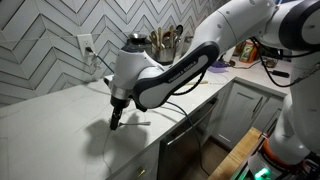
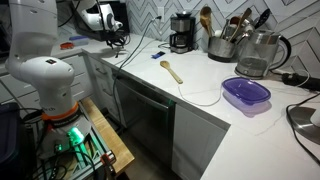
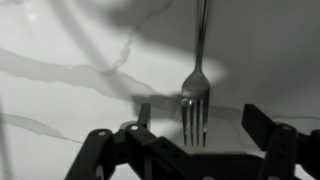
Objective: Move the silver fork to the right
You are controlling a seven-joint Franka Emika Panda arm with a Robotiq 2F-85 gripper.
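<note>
The silver fork (image 3: 197, 70) lies flat on the white marble counter (image 3: 60, 90), with its handle pointing away and its tines toward the camera. My gripper (image 3: 200, 125) is open, with one finger on each side of the tines and close above the counter. The fingers do not touch the fork. In an exterior view the gripper (image 1: 115, 118) points down at the counter and the fork (image 1: 138, 123) shows as a thin line beside it. In the exterior view from across the kitchen the fork is too small to make out.
A tan wooden spoon (image 2: 172, 71) and a small blue flat object (image 2: 157, 55) lie on the counter. A purple lidded container (image 2: 246, 93), a glass kettle (image 2: 262, 55), a utensil pot (image 2: 222, 45) and a coffee maker (image 2: 181, 32) stand farther along. The counter edge (image 1: 150, 140) is near the gripper.
</note>
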